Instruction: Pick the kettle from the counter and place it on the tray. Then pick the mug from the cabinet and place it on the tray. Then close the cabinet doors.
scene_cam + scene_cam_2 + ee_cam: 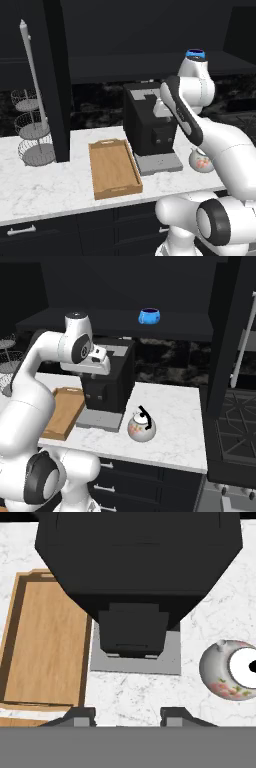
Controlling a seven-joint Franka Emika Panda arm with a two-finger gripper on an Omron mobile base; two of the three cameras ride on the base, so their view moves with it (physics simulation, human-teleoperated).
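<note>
Left base view: the wooden tray (114,169) lies on the marble tabletop (45,187) beside the coffee machine (149,125). Right base view: the kettle (141,426) sits right of the machine; the blue mug (149,316) stands in the cabinet (125,321). Hand view: the gripper (127,717) hangs released above the tabletop, holding nothing.

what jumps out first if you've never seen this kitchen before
The big black coffee machine dominates the middle of the marble counter, with the white arm reaching over it. The wooden tray lies bare beside it on one side, the small kettle stands on the other. A bright blue mug glows on the dark open cabinet shelf above.
</note>
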